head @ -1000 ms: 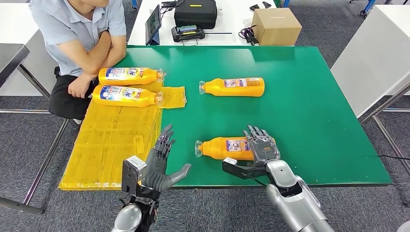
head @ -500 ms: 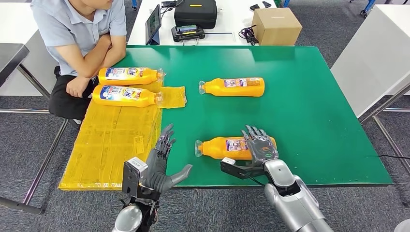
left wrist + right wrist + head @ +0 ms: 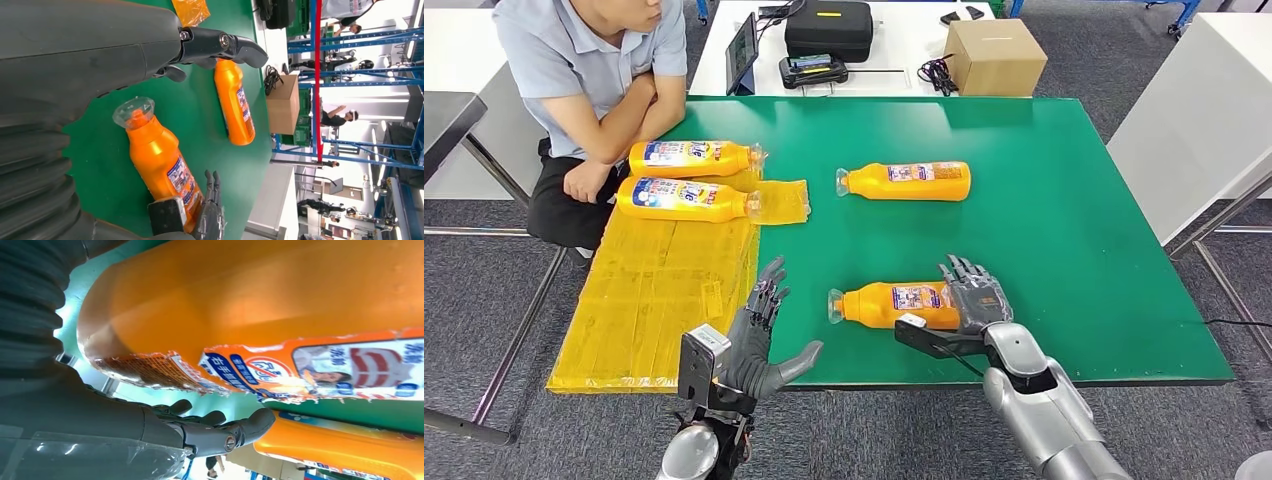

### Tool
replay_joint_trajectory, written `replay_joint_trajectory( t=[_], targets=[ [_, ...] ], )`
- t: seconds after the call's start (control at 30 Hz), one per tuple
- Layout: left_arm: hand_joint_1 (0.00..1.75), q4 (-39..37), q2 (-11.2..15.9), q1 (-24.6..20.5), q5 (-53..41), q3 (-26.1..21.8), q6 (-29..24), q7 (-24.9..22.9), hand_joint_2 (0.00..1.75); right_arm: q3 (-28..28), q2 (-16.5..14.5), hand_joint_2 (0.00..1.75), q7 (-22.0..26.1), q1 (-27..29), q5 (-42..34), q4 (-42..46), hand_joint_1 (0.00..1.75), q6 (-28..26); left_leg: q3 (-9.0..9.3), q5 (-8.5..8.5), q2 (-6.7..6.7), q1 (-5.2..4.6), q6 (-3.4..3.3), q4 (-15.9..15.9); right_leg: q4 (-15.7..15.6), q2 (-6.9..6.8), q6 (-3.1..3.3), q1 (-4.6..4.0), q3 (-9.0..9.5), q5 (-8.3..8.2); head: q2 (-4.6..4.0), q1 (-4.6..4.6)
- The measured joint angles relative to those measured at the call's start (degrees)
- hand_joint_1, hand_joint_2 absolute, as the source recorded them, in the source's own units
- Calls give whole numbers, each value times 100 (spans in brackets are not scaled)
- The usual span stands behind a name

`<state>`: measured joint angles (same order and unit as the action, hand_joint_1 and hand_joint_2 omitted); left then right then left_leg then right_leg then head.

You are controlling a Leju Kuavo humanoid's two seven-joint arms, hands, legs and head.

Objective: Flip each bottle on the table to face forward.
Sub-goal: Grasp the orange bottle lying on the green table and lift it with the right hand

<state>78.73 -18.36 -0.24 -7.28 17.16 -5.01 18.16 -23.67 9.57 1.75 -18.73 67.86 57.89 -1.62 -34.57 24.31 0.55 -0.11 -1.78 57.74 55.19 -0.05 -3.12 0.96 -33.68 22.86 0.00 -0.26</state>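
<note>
The near orange bottle (image 3: 886, 304) lies on its side on the green table (image 3: 1064, 230), cap pointing left, with a small printed label facing up. My right hand (image 3: 975, 299) lies over its base end, fingers spread across it and not closed around it. Up close the bottle (image 3: 280, 305) shows a torn label beside my right hand (image 3: 150, 425). My left hand (image 3: 760, 338) hovers open at the table's front edge, left of the cap. From the left wrist I see that hand (image 3: 100, 55), the near bottle (image 3: 160, 160) and a second orange bottle (image 3: 234, 102). That second bottle (image 3: 908, 180) lies farther back.
Two more orange bottles (image 3: 689, 157) (image 3: 686, 198) lie on a yellow mat (image 3: 654, 290) at the left. A person (image 3: 584, 70) sits at the far left corner with arms folded. On a white table behind are a cardboard box (image 3: 996, 55) and a black case (image 3: 828, 25).
My right hand has slid a little to the right along the near bottle toward its base. The left hand and the other bottles have not moved.
</note>
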Motion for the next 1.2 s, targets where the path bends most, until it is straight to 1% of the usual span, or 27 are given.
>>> replay_joint_trajectory(
  t=[0.03,0.13,0.17,0.27,0.37,0.5,0.6,0.67,0.73,0.9,1.1,1.2],
  targets=[
    [0,0,0,0,1,1,2,-1,175,9,0,175,-1,-5,-1,-15,17,1,1,0,0,0,0,0,0,0,0,0,1,0,0,0],
    [0,-3,0,-3,5,5,19,-13,175,39,2,175,-25,-24,-24,-80,146,11,5,0,0,0,0,0,0,0,0,0,4,0,0,-1],
    [0,-8,0,-6,9,8,32,-21,175,63,4,175,-39,-39,-51,-128,173,16,6,0,0,0,0,0,0,0,0,0,5,0,0,-1],
    [0,-42,1,-23,22,31,80,-45,175,203,33,175,-33,-127,-184,-382,175,4,12,0,0,-1,0,0,-1,0,0,1,8,0,0,-1],
    [0,-93,3,-47,26,57,99,-51,175,361,95,175,82,-257,-288,-680,175,-65,21,0,2,-3,-1,1,-2,-1,0,1,17,0,0,0],
    [0,-154,11,-85,37,121,127,-48,175,512,140,175,381,-392,-451,-982,175,-91,33,2,2,-3,-2,1,-4,-1,0,1,26,1,0,-1],
    [0,-208,13,-111,78,153,171,-13,175,612,197,175,713,-416,-801,-1095,175,51,39,4,3,-4,-4,2,-5,-1,0,1,30,2,0,-1],
    [0,-269,14,-144,121,176,201,32,175,684,281,175,944,-407,-1100,-1147,175,222,43,5,1,-4,-5,2,-6,-1,-1,1,36,2,0,0],
    [0,-334,15,-182,151,194,210,60,175,727,362,175,1060,-406,-1256,-1186,175,292,49,6,1,-4,-7,2,-6,0,-1,0,41,2,0,1],
    [0,-441,15,-240,188,247,210,96,175,756,470,175,1149,-392,-1400,-1240,175,311,63,12,1,-4,-14,2,-8,0,-1,0,40,6,0,-1],
    [0,-499,15,-271,205,283,146,164,175,787,505,175,1332,-327,-1753,-1222,175,305,72,14,-3,-5,-18,2,-10,1,-2,1,62,5,0,0],
    [0,-505,15,-291,240,280,-98,290,175,873,496,175,1712,-206,-2276,-1082,175,445,73,14,-4,-4,-18,2,-10,1,-2,0,67,4,0,0]
  ],
)
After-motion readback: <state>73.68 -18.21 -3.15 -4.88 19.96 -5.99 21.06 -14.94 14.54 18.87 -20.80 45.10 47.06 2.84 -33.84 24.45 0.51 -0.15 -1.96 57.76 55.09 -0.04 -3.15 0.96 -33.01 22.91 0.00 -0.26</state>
